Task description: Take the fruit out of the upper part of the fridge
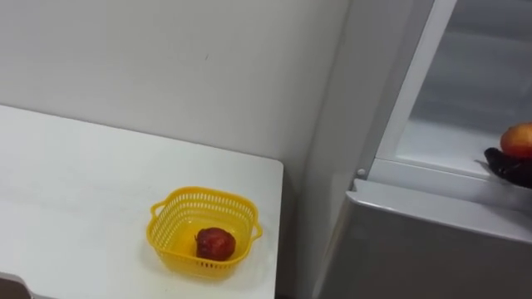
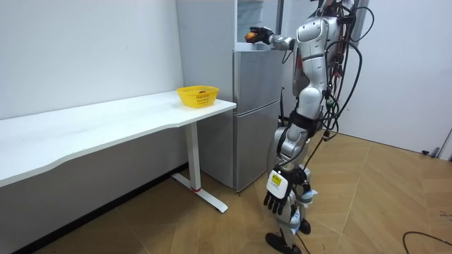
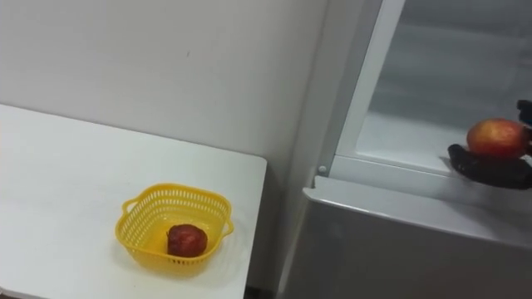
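A red-and-yellow apple (image 3: 496,137) rests in my right hand (image 3: 490,172) at the front edge of the open upper fridge compartment (image 3: 399,137). The dark fingers are curled under and round it. The room view has that hand (image 2: 260,34) stretched out at the top of the fridge (image 2: 258,106). My left hand (image 2: 277,200) hangs low beside my leg with relaxed fingers. A yellow basket (image 3: 174,197) stands on the white table (image 3: 66,166) near its right end, and a dark red apple (image 3: 187,239) lies inside it.
The lower fridge door (image 3: 399,249) is closed just below the hand. The table's right edge (image 3: 253,224) ends close to the fridge side. I stand on a wooden floor (image 2: 367,204) facing the fridge.
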`<state>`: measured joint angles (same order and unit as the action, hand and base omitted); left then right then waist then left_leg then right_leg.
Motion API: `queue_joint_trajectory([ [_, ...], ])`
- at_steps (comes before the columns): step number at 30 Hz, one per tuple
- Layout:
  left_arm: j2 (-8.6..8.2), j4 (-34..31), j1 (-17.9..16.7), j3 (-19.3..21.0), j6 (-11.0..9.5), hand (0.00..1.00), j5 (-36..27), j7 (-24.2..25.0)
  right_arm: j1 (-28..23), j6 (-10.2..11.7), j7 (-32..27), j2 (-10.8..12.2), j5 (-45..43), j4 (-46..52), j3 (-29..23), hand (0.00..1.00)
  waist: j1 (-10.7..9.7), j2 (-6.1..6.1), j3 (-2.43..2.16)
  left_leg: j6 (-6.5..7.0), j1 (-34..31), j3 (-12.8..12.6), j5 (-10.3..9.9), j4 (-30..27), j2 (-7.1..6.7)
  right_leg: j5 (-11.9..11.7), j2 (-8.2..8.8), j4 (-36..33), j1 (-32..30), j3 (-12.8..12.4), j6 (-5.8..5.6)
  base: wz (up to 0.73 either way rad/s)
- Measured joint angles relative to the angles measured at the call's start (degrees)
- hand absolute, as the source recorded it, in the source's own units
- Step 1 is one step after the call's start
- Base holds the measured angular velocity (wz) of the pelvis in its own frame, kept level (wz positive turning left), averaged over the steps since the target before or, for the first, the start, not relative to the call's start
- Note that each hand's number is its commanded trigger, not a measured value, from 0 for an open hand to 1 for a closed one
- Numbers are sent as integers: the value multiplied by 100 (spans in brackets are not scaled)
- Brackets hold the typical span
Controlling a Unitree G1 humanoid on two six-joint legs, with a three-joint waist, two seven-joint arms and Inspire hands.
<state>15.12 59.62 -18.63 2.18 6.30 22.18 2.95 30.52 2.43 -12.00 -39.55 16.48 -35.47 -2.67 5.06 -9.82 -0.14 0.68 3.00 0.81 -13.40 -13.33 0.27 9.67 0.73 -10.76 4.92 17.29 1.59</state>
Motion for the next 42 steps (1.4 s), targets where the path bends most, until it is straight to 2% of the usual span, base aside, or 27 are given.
queue_joint_trajectory([
  [7,1,-1,20,5,-4,0,-4,-6,204,19,147,-53,-14,-439,38,100,2,-11,6,0,23,-7,0,6,2,0,2,-2,17,-3,0,0],
  [13,3,2,36,5,-19,0,-12,-6,376,69,131,-198,-51,-578,136,100,26,-3,25,-5,52,-5,4,68,12,1,-8,2,12,-6,-1,0],
  [19,6,0,42,3,-42,0,-5,-3,449,74,12,-199,-53,-573,145,100,120,-35,42,-7,75,-12,6,83,24,3,-22,16,-5,3,-5,0],
  [21,6,-6,48,3,-44,0,-8,-5,448,62,-45,-199,-119,-468,146,100,127,-36,42,-7,82,-20,6,82,23,3,-22,19,-6,-1,-5,0],
  [23,3,-5,45,4,-38,0,-13,-7,441,-12,-44,-191,-114,-208,159,100,112,-11,61,-6,76,-26,7,67,18,3,-18,21,-9,-11,-5,0],
  [27,-1,-20,45,7,-39,0,-11,-129,404,-121,-74,-139,-140,298,162,100,48,10,61,-5,70,-29,8,63,16,7,-18,27,-21,-23,-11,0],
  [30,-60,-9,56,118,-36,0,-11,-157,261,-121,-282,-64,-348,1099,142,100,3,83,35,-5,75,-55,8,62,17,8,-21,32,-24,-75,-13,-5],
  [32,-61,-5,91,114,-34,0,-26,-192,-88,-117,-404,-6,-544,1918,138,100,-24,144,16,-5,95,-62,8,60,17,7,-23,49,-1,-95,-12,-2],
  [34,-63,-5,147,103,-35,0,-29,-254,-322,-114,-437,123,-560,2434,139,100,-18,190,26,-5,132,-96,8,64,12,7,-27,96,51,-141,-12,-10],
  [35,-80,-4,185,98,-36,0,-29,-285,-422,-115,-440,261,-559,2738,139,100,-24,241,46,-5,164,-162,7,70,22,7,-29,96,63,-162,-11,-16],
  [37,-129,11,232,93,-42,0,-33,-362,-614,-116,-454,395,-613,3176,138,100,-40,334,29,-4,178,-204,7,98,26,5,-28,90,53,-189,-8,-13],
  [38,-152,12,232,99,-51,0,-25,-371,-761,-115,-461,463,-713,3464,134,100,-49,389,3,5,192,-232,13,161,34,2,-28,83,46,-219,-4,-9],
  [42,-193,14,204,101,-68,0,-22,-374,-960,-74,-487,640,-819,3853,129,100,-100,483,-29,6,346,-318,14,222,44,3,-27,42,113,-296,-5,-12],
])
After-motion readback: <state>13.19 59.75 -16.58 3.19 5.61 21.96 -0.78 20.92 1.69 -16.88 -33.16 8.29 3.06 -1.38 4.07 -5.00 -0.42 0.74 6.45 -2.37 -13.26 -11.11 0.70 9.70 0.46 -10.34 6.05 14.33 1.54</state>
